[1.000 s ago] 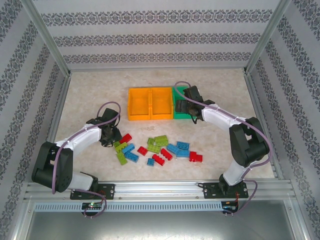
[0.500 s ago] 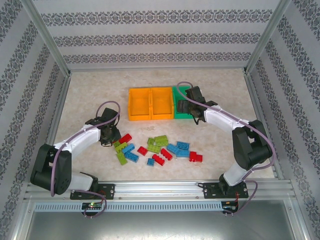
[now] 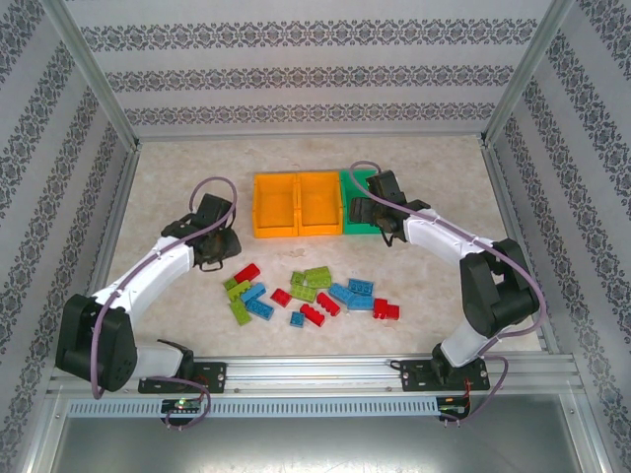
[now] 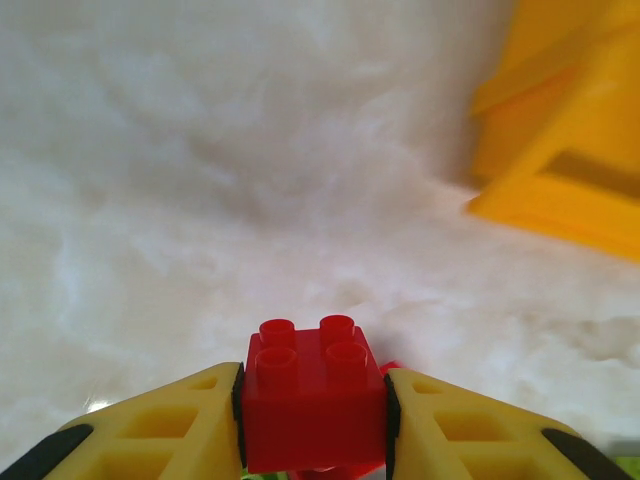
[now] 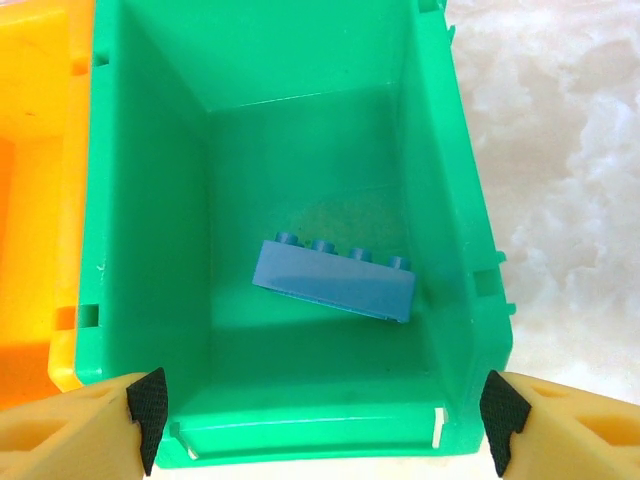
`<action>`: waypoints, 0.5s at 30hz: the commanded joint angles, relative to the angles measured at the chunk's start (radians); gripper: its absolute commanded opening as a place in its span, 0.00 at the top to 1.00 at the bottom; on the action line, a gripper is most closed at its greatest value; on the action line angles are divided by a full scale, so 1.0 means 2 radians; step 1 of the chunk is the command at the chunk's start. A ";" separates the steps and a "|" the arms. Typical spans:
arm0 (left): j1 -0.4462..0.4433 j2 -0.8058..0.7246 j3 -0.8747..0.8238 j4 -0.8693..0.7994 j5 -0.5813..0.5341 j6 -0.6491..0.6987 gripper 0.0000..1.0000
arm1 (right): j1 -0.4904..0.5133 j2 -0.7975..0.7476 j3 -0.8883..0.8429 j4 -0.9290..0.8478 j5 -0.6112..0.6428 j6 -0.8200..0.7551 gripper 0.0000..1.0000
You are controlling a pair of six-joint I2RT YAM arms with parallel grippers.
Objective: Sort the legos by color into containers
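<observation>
The left gripper (image 4: 313, 402) is clenched on a red brick (image 4: 315, 385), a square four-stud piece held studs up between the two yellow fingers (image 4: 170, 425). It hangs over the bare table (image 4: 200, 180), and the left orange bin (image 4: 570, 130) lies ahead to the right. In the top view the left gripper (image 3: 213, 246) sits left of the bins, just far-left of the loose bricks (image 3: 316, 277).

The right gripper (image 5: 320, 425) is spread wide and holds nothing. Its fingers (image 5: 95, 425) stand at the near corners of the green bin (image 5: 150, 200). A blue brick (image 5: 335, 280) lies on the bin's floor, a single row of four studs, slightly skewed and closer to the right wall. The right orange bin (image 5: 40, 200) touches the green bin's left side. From above, the right gripper (image 3: 373, 205) hovers over the green bin (image 3: 353, 227).

The three bins stand in a touching row: left orange bin (image 3: 275, 209), right orange bin (image 3: 318, 205), then green on the right. Near of them the loose bricks — red, lime and blue — lie scattered between the two arms.
</observation>
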 commanded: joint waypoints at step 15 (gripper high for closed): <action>-0.035 0.201 0.200 0.059 0.043 0.110 0.63 | 0.024 -0.119 -0.074 -0.050 -0.004 -0.009 0.16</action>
